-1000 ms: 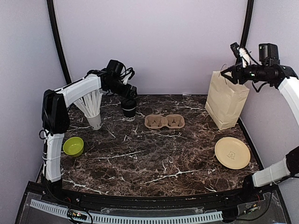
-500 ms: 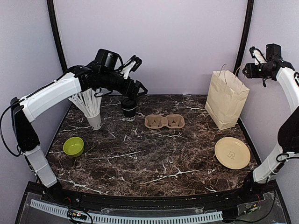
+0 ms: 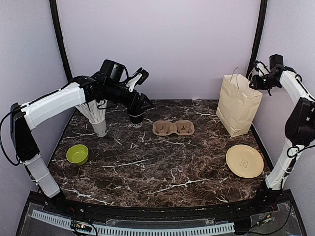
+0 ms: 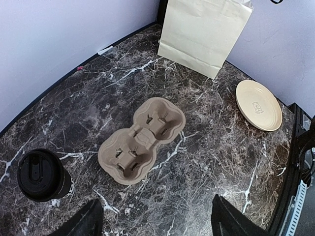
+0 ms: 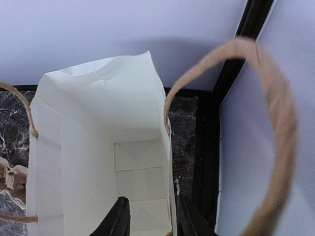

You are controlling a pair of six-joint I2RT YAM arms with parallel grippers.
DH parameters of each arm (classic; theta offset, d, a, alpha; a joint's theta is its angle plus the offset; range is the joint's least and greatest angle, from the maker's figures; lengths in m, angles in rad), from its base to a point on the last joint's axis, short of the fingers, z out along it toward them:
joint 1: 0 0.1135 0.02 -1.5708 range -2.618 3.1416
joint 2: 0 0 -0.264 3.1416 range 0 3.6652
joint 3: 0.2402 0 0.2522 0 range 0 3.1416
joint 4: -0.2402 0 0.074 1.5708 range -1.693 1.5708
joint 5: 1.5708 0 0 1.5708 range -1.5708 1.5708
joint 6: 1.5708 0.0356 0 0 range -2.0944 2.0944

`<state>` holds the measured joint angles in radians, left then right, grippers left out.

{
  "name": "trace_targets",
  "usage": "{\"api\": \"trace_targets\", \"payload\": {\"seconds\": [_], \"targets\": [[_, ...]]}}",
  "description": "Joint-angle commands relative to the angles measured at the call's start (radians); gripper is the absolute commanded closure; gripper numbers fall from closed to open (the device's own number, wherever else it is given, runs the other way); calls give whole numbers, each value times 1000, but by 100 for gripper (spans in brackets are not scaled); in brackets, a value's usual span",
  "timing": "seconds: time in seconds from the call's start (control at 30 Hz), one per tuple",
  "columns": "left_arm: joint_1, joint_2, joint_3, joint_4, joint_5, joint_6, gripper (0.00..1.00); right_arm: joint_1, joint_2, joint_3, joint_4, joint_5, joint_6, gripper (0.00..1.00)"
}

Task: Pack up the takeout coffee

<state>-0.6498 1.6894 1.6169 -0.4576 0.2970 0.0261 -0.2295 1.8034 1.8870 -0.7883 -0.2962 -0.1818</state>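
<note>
So the takeout coffee (image 3: 136,117) is standing upright with its black lid on, at the back left of the bench (image 3: 162,169). It's just right of the cup of straws (image 3: 98,120) and a little left of the cardboard cup carrier (image 3: 173,128). The left gripper (image 3: 140,101) hangs pretty much over it, fingers spread wide with nothing between them. Here's the catch: in the left wrist view the cup isn't in the gap. It sits out past the finger on the left of that view. The cup's long axis is vertical, so my guess is the gripper has to shift sideways over it and then come straight down. The left arm is way nearer. The right gripper (image 5: 152,206) is across the bench at the open mouth of the paper bag (image 3: 238,105), fingers partly apart on either side of the bag's side wall. I can't really tell from that angle whether they touch the paper. The bag looks empty inside, so nothing's packed yet.
</note>
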Motion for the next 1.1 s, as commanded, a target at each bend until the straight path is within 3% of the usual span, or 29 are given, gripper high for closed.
{"api": "trace_targets", "payload": {"seconds": [0.0, 0.13, 0.33, 0.4, 0.5, 0.73, 0.93, 1.07], "targets": [[1, 47, 54, 26, 30, 11, 25, -5, 18, 33, -17, -33, -15, 78], [-6, 154, 155, 19, 26, -16, 33, -5, 9, 15, -1, -29, -30, 99], [-42, 330, 278, -33, -13, 12, 39, -5, -50, -68, 58, -40, -38, 100], [-43, 389, 313, -67, -28, 1, 45, -6, -65, -90, 67, -56, -37, 100], [-45, 454, 335, -77, -26, -41, 65, -5, -82, -121, 81, -78, -34, 100], [-55, 569, 384, -74, -16, -124, 62, -6, -97, -153, 93, -99, -37, 100], [-57, 658, 427, -49, -98, -151, 81, -5, -122, -195, 114, -120, -27, 100], [-57, 757, 574, -134, -91, -143, 88, -4, -135, -227, 124, -114, -32, 100]]}}
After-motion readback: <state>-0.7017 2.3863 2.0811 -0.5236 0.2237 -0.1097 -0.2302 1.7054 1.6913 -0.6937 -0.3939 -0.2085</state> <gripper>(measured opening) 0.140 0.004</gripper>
